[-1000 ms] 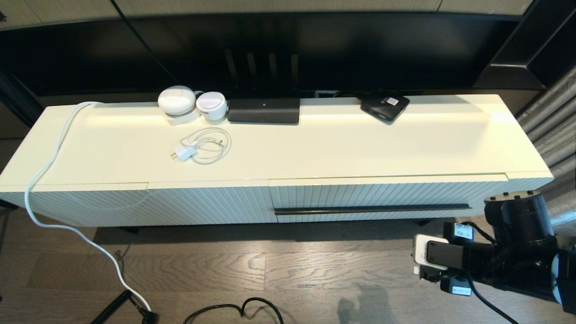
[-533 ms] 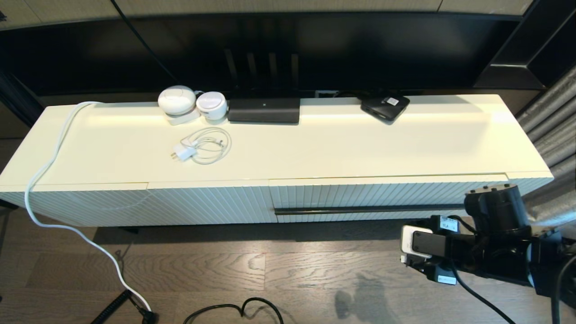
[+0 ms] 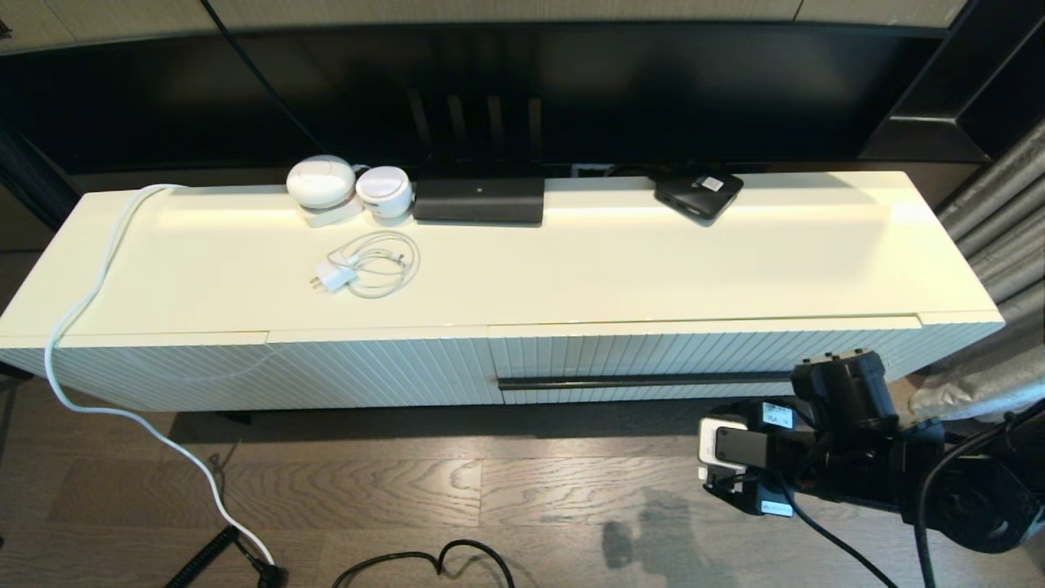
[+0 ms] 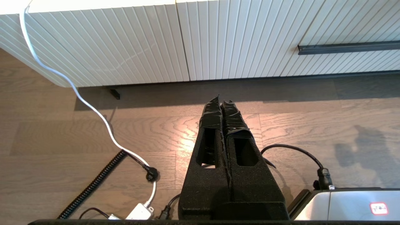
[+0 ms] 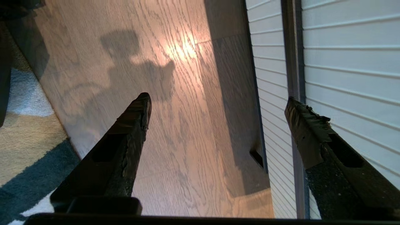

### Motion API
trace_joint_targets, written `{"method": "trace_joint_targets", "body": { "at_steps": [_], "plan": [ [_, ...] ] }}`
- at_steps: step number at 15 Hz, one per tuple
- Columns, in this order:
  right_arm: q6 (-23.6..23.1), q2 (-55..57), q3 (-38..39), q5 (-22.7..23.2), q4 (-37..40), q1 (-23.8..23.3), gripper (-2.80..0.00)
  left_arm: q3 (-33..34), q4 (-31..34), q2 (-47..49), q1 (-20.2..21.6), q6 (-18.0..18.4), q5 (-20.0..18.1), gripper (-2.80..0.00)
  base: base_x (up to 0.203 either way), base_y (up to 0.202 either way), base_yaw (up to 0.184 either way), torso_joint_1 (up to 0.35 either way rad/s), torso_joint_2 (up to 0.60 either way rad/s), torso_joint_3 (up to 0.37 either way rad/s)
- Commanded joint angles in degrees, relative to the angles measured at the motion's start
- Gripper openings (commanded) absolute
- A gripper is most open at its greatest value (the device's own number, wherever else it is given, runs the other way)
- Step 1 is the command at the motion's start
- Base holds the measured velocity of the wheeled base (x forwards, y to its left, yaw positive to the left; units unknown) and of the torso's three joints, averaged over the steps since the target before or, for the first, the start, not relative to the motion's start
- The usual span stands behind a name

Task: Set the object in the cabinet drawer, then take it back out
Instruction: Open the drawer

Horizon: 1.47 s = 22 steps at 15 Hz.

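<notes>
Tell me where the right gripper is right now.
In the head view the right gripper, fingers open, hangs low on the robot's right, above the wooden floor before the drawer's bar handle.

No legible text anywhere. White sticker (image 3: 713, 184) on black box (image 3: 698, 195): print too small to read. Small white tags (image 3: 776, 415) on right arm: characters indistinct. Red mark (image 4: 378, 207) on grey casing (image 4: 359, 205): unreadable.

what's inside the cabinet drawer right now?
Cannot be seen: the cabinet drawer is shut, so its ribbed front and bar handle hide the interior. No umbrella shows anywhere. The right gripper is open beside the handle; the left gripper is shut over the floor.
</notes>
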Motion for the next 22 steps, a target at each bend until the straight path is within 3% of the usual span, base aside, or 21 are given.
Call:
{"method": "trace_joint_targets", "body": {
  "at_steps": [1, 4, 7, 8, 22],
  "plan": [
    [-0.6, 4.0, -0.5, 0.6, -1.1, -0.1, 0.00, 0.1, 0.0, 0.1, 0.0, 0.0, 0.0, -2.80, 0.000, 0.000, 0.000, 0.000, 0.00, 0.000],
    [-1.6, 7.5, -1.2, 1.3, -4.6, -0.3, 0.00, 0.1, 0.0, 0.1, 0.0, 0.0, 0.0, -2.80, 0.000, 0.000, 0.000, 0.000, 0.00, 0.000],
    [-9.8, 8.6, -1.5, 1.7, -5.5, -1.9, 0.00, 0.1, 0.0, 0.1, 0.0, 0.0, 0.0, -2.80, 0.000, 0.000, 0.000, 0.000, 0.00, 0.000],
    [-10.6, 8.8, -2.4, 1.7, -5.4, -2.1, 0.00, 0.1, 0.0, 0.1, 0.0, 0.0, 0.0, -2.80, 0.000, 0.000, 0.000, 0.000, 0.00, 0.000],
    [-13.5, 19.4, -11.9, 1.0, -11.0, -3.0, 0.00, 0.1, 0.0, 0.1, 0.0, 0.0, 0.0, -2.80, 0.000, 0.000, 0.000, 0.000, 0.00, 0.000]
  ]
}}
